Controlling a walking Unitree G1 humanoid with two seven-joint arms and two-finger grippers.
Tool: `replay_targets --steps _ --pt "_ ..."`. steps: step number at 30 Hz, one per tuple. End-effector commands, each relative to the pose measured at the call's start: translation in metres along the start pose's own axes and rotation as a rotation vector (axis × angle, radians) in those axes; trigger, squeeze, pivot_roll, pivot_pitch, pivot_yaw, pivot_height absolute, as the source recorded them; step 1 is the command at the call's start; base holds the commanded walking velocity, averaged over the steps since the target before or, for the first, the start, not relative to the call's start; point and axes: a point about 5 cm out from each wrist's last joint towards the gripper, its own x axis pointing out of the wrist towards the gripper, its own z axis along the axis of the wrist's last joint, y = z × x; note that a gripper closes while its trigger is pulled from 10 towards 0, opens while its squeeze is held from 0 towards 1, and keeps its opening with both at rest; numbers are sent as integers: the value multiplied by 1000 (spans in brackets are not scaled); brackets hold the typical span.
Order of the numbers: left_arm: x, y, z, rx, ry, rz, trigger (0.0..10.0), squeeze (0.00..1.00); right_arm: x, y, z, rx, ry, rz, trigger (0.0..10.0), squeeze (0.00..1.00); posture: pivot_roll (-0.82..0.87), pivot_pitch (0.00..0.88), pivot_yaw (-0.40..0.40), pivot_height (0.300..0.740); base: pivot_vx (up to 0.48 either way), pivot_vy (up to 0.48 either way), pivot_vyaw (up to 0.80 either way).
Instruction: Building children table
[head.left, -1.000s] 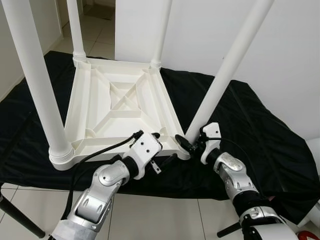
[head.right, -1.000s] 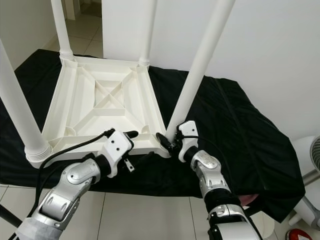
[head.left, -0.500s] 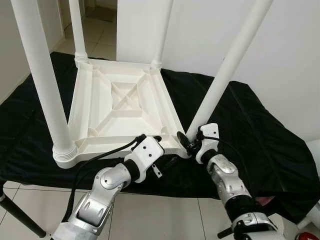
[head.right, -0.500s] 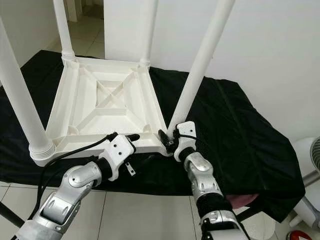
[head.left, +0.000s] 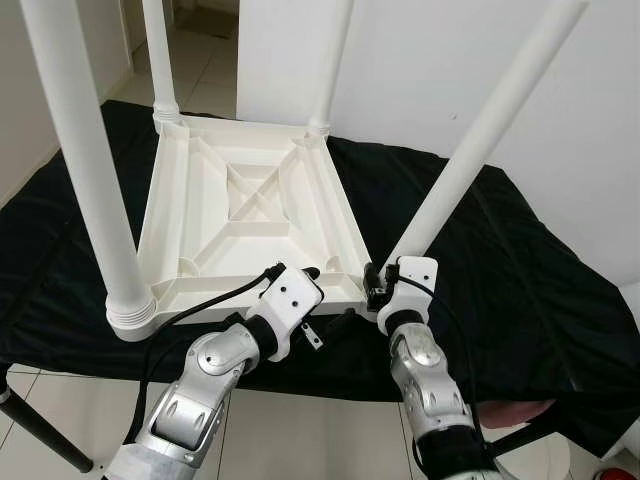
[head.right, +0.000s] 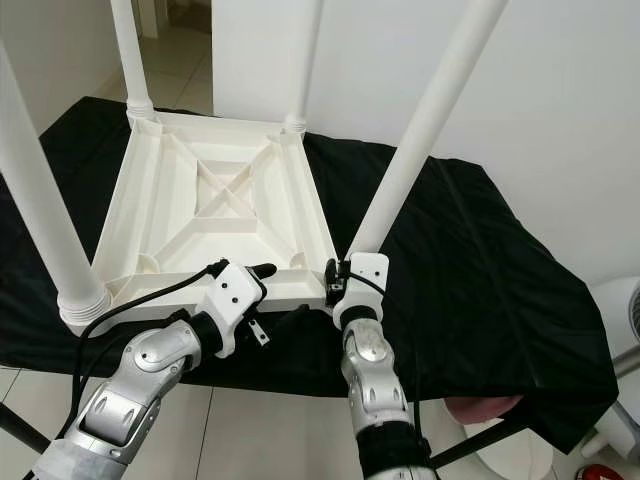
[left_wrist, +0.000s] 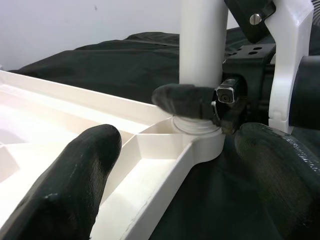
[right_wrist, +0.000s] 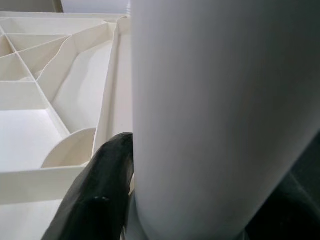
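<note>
Right gripper clamping smooth round leg, ribbed tabletop

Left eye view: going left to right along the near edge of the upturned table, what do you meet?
Near-left table leg → left gripper on the table's near rim → right gripper at the corner → tilted near-right table leg → black cloth.

A plain white table with white legs lies on a black cloth.
</note>
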Motion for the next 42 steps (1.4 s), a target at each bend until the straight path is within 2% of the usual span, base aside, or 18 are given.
replay_targets --steps 1,5,11,12,13,14,15,16,18,21,23,25,28,35,36,37,38,42 --pt "2 -2 -1 -19 1 3 10000 0 -4 -4 -7 -1 36 -2 10000 1000 25 0 -154 740 0 0 0" --pt "2 -3 0 -28 -1 -6 10000 0 -6 -18 3 -27 -14 30 10000 1000 18 0 -161 740 0 0 0" --pt "2 -4 0 -34 -3 -8 10000 0 -11 -26 9 -60 -26 52 10000 1000 18 0 -162 740 0 0 0" --pt "1 -4 0 -35 -3 -10 10000 0 -12 -32 10 -68 -25 79 10000 1000 19 0 -165 740 0 0 0" --pt "1 -4 0 -36 -1 -11 10000 0 -14 -37 11 -77 -23 137 10000 59 20 0 -164 740 0 0 0" --pt "1 -4 0 -36 -1 -11 10000 0 -14 -37 11 -77 -23 137 10000 59 20 0 -164 740 0 0 0" --pt "1 -4 0 -37 0 -14 10000 0 -14 -44 11 -78 -12 233 10000 0 20 0 -163 740 0 0 0" --pt "1 -4 0 -38 1 -16 10000 0 -13 -46 12 -99 -12 279 10000 0 20 0 -163 740 0 0 0" --pt "1 -4 0 -38 1 -16 10000 0 -13 -46 12 -99 -12 279 10000 0 20 0 -163 740 0 0 0" --pt "2 -5 0 -36 1 -26 10000 0 -5 -47 11 -140 4 416 10000 0 19 0 -158 740 0 0 0" --pt "2 -5 1 -35 0 -28 10000 0 -3 -47 11 -136 10 446 10000 0 19 0 -158 740 0 0 0" --pt "3 -4 1 -31 -1 -34 10000 0 7 -41 8 -143 31 532 10000 0 31 0 -153 740 0 0 0" --pt "4 -4 2 -28 -1 -35 10000 0 15 -32 5 -147 50 596 10000 0 37 0 -151 740 0 0 0" --pt "2 -4 3 -22 1 -37 10000 0 21 -20 -4 -159 97 662 10000 0 48 0 -152 740 0 0 0" --pt "1 -4 3 -20 3 -36 10000 0 22 -18 -7 -165 110 679 1843 0 61 0 -152 740 0 0 0" --pt "1 -4 3 -20 3 -36 10000 0 22 -18 -7 -165 110 679 1843 0 61 0 -152 740 0 0 0" --pt "1 -3 3 -19 4 -35 10000 0 23 -17 -9 -169 124 689 0 0 68 0 -153 740 0 0 0" --pt "0 -2 3 -18 6 -30 10000 0 25 -22 -10 -150 133 695 0 0 68 0 -151 740 0 0 0"
